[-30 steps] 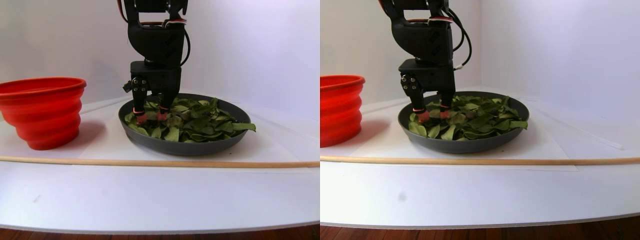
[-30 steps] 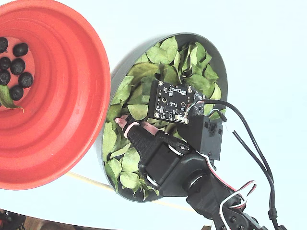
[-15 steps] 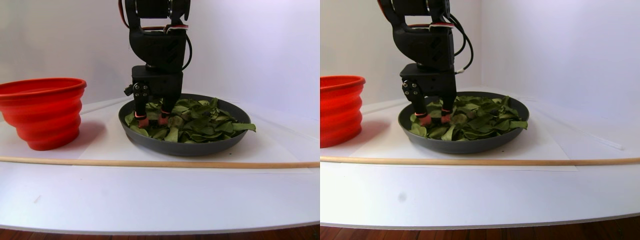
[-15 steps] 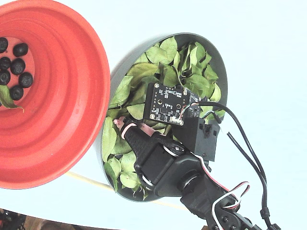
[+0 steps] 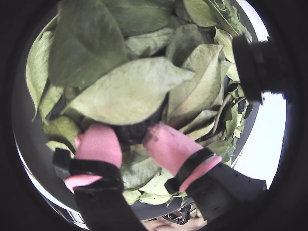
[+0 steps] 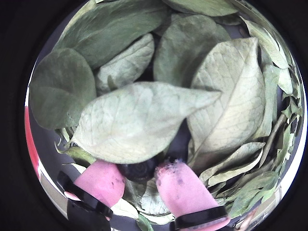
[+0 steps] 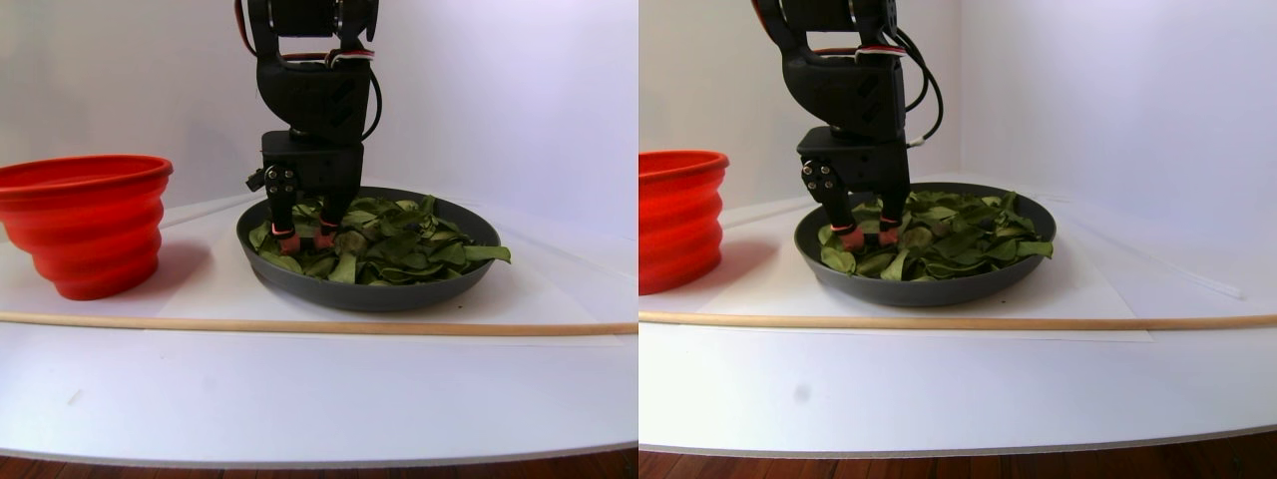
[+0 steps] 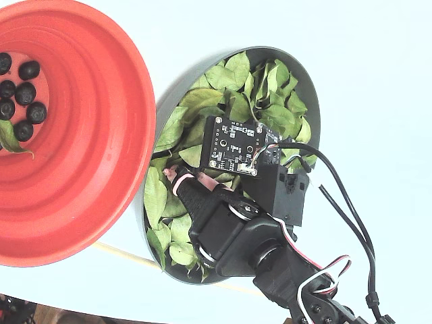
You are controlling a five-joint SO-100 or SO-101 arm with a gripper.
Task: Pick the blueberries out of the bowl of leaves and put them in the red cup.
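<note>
The dark grey bowl (image 7: 369,294) (image 8: 312,94) is full of green leaves (image 7: 399,244) (image 8: 236,74) (image 6: 139,120) (image 5: 130,86). My gripper (image 7: 305,239) (image 8: 185,177) reaches down into the leaves at the bowl's side nearest the red cup (image 7: 85,220) (image 8: 88,135). In both wrist views the pink fingertips (image 6: 98,180) (image 5: 168,144) press on either side of one dark blueberry (image 6: 137,169) (image 5: 130,132), half covered by a large pale leaf. My gripper (image 6: 138,173) (image 5: 131,139) is shut on it. Several blueberries (image 8: 25,92) and one leaf (image 8: 8,138) lie in the red cup.
A thin wooden rod (image 7: 299,325) lies across the white table in front of the bowl and cup. The arm's circuit board (image 8: 236,144) and cables (image 8: 351,196) hang over the bowl. The table's front edge (image 7: 299,454) is near the camera.
The gripper has sunk a little deeper into the leaves and shifted slightly, and its pink fingertips have drawn closer together. The cup and bowl have not moved.
</note>
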